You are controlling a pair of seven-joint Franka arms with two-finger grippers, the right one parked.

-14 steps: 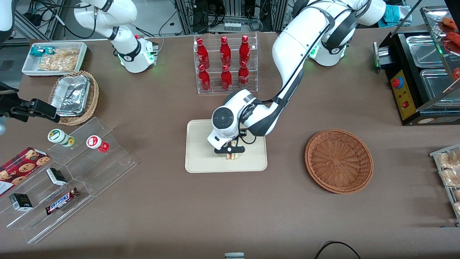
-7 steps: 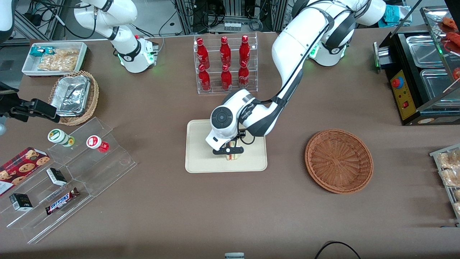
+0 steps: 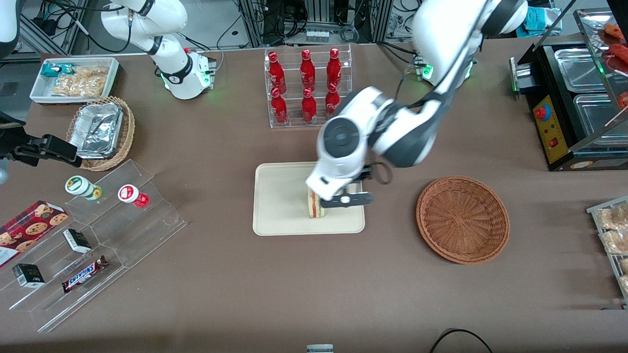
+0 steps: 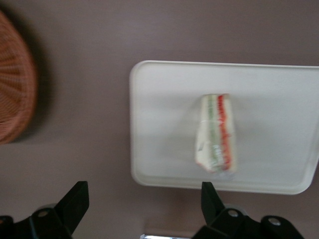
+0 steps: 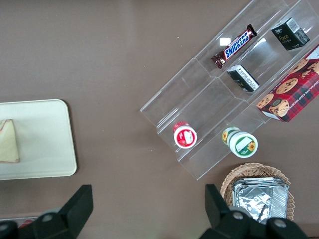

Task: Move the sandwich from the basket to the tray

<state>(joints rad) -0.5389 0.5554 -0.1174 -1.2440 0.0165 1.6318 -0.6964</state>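
We see the sandwich [image 3: 314, 206] lying on the tray [image 3: 279, 196], free of our end effector [image 3: 345, 199], which hovers above it with fingers spread; the basket [image 3: 462, 219] sits nearby.

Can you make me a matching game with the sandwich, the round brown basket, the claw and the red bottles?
Things:
1. sandwich
2. basket
3. claw
4. red bottles

States:
A. open, holding nothing
B. lying on the tray
C. standing in a clear rack
D. nothing in it

Pairs: 1-B, 2-D, 3-A, 4-C
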